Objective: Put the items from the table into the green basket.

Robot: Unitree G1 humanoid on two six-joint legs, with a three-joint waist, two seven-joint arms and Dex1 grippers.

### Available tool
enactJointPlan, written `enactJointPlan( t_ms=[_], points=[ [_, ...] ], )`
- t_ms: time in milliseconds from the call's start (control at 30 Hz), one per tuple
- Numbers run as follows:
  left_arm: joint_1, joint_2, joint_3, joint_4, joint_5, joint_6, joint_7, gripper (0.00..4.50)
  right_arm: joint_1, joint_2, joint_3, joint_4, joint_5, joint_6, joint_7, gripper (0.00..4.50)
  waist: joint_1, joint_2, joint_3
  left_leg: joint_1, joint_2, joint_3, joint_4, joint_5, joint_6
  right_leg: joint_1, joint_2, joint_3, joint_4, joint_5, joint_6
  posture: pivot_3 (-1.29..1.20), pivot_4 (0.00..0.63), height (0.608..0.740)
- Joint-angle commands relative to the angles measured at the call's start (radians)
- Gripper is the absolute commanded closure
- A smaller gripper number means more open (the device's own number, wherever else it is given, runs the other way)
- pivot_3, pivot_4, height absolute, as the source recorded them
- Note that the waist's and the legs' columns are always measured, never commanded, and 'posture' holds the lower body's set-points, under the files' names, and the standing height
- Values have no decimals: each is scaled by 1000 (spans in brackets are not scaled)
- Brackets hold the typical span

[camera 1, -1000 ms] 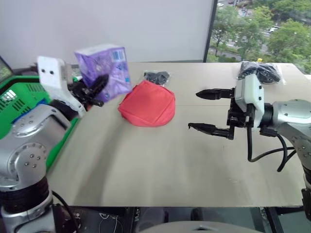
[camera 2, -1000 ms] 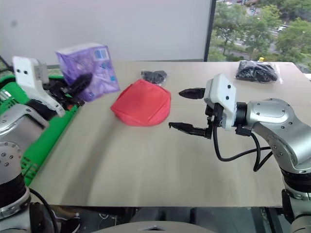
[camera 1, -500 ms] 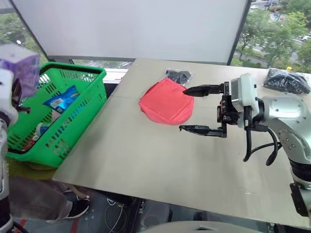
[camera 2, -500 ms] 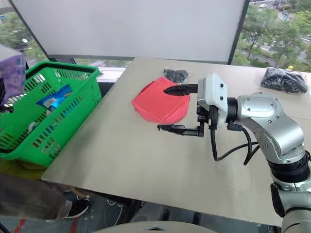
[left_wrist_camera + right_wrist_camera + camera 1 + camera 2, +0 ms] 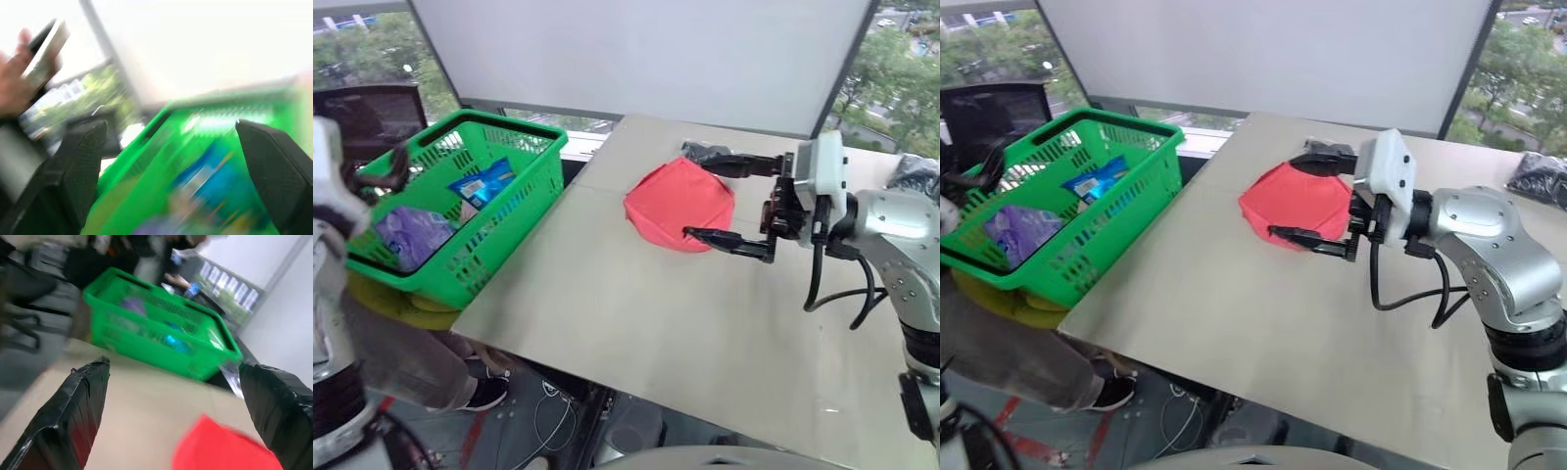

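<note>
Green basket: off the table's left edge, purple packet and blue foil packet inside.
Red pouch: on table, far side.
Right gripper: fingers wide, over pouch.
Left gripper: fingers wide, empty, above basket.

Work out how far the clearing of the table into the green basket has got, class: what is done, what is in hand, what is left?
Done: the purple packet and the blue-and-white foil packet lie inside the green basket.

In hand: nothing. The left pincer is open over the basket, and the right pincer hangs open by the red pouch.

Left: the red pouch and two clear bags of black objects, one just behind the pouch, on the table.
</note>
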Motion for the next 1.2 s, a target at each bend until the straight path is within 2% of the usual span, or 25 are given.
enactJointPlan(
  t_ms=[33,167,267,367,467,567,600,733,900,1200],
  points=[
    [-49,-66,-155,-114,-204,140,-38,174,80,-54,-87,34,-57,14,-54,0,-4,0,-1,0,0,1,1,0,0,-1,-1,-1,1,0,0,231,0,740],
    [-51,-110,-338,-107,-250,190,-92,74,246,-94,-200,78,-115,66,-154,0,-50,0,-1,-2,1,5,1,0,0,-2,1,1,1,0,0,134,0,740],
    [-53,-91,-421,-77,-245,189,-157,74,401,-102,-313,52,-142,65,-176,0,-106,1,-2,-2,2,6,1,0,0,-3,3,2,1,-1,-1,38,5,740],
    [-24,-40,-474,-34,-211,151,-249,74,548,-69,-451,-18,-136,99,-230,0,-190,3,-1,-3,3,5,0,0,0,-4,3,2,1,-2,-3,-46,22,740],
    [8,0,-495,-16,-174,113,-298,74,675,-51,-547,-114,-89,117,-201,0,-278,9,2,1,3,7,-1,0,0,-2,4,5,3,-2,-4,-105,19,740],
    [72,30,-460,-43,-189,122,-319,74,766,-50,-606,-172,-33,116,-138,0,-359,14,7,15,6,16,-4,-2,5,14,7,13,3,-3,-4,-114,2,740],
    [102,41,-439,-63,-200,129,-324,74,789,-52,-621,-181,-13,119,-120,0,-383,15,8,24,8,19,-5,-3,6,22,10,16,3,-3,-3,-113,0,740],
    [182,70,-396,-96,-209,130,-331,74,801,-65,-608,-160,-5,93,-90,0,-442,11,12,48,10,28,-14,-3,6,39,15,20,2,-10,-1,-90,0,740],
    [233,75,-374,-113,-190,115,-314,74,767,-76,-588,-123,6,89,-74,0,-446,10,13,49,12,30,-14,-3,5,38,20,27,3,-8,2,-48,0,740],
    [264,64,-352,-140,-191,112,-271,74,754,-101,-569,-94,32,114,-46,0,-393,9,14,45,10,28,-14,-3,6,36,14,27,0,-7,1,7,0,740]
  ],
)
